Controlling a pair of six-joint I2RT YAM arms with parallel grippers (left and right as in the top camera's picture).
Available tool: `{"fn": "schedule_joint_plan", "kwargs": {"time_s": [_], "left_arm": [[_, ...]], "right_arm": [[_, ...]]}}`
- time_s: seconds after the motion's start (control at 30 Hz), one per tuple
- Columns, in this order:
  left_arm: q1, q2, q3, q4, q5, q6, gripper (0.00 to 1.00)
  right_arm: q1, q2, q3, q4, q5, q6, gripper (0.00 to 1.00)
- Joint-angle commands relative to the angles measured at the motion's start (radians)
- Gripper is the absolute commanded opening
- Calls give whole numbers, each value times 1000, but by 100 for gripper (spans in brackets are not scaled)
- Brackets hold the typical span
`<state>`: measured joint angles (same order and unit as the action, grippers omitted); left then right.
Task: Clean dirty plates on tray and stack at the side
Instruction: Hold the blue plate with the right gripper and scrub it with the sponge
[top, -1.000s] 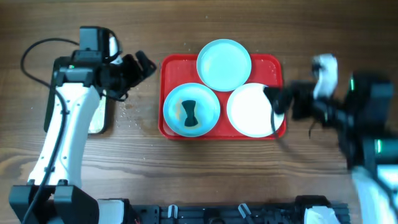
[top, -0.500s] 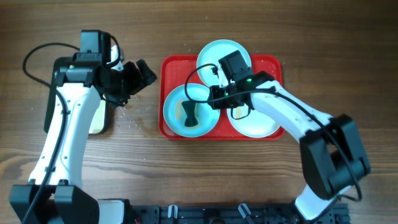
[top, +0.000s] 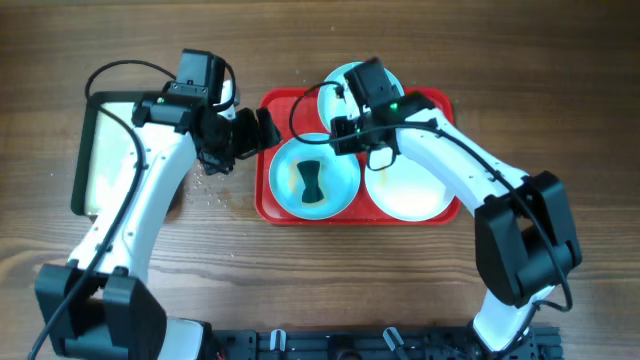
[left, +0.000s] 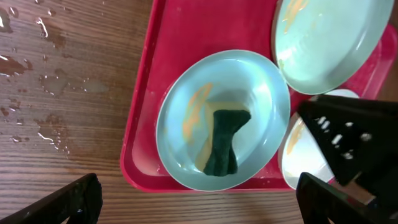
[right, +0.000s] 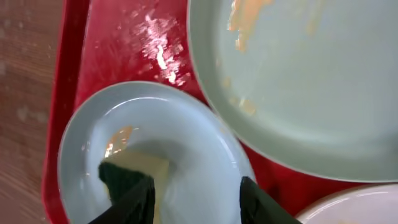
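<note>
On the red tray (top: 275, 110) lie three plates. The front-left pale blue plate (top: 288, 190) holds a green and yellow sponge (top: 311, 180). Behind it, a second pale blue plate (top: 335, 100) with orange smears is partly hidden by my right arm. A white plate (top: 410, 190) lies at the right. My right gripper (right: 198, 202) hovers partly open over the sponge plate (right: 93, 137), its left finger by the sponge (right: 121, 174), nothing between its fingers. My left gripper (left: 199, 208) stands wide open over the wood at the tray's left edge (left: 134, 124).
A black-rimmed cream pan (top: 105, 150) sits at the far left. Water drops (left: 50, 81) and crumbs (top: 215, 190) lie on the wood between pan and tray. Both arms' cables loop above the table.
My right arm swung in from the right edge to over the sponge plate and its jaws narrowed. My left arm moved right toward the tray, uncovering the pan.
</note>
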<state>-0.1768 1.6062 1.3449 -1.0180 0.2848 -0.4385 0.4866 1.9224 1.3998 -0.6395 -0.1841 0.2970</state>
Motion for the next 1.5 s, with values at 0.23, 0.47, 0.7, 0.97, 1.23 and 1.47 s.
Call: {"fn": "schedule_joint_plan", "kwargs": {"time_s": [0.23, 0.47, 0.7, 0.97, 1.23, 1.47], "left_arm": [[-2, 16, -2, -1, -18, 21, 98], [-5, 16, -20, -32, -12, 39, 66], [-90, 16, -230, 205, 119, 22, 58], [-151, 131, -269, 387, 112, 13, 51], [-188, 161, -269, 375, 86, 39, 60], [-188, 161, -269, 388, 5, 39, 58]], "right_arm": [[-21, 119, -8, -50, 53, -62, 33], [-21, 147, -8, -58, 32, -58, 5], [-21, 153, -8, -58, -51, -57, 5], [-19, 153, -8, -61, -130, -196, 5], [-15, 153, -3, -145, -131, -87, 46], [28, 154, -14, -117, -131, -50, 20]]}}
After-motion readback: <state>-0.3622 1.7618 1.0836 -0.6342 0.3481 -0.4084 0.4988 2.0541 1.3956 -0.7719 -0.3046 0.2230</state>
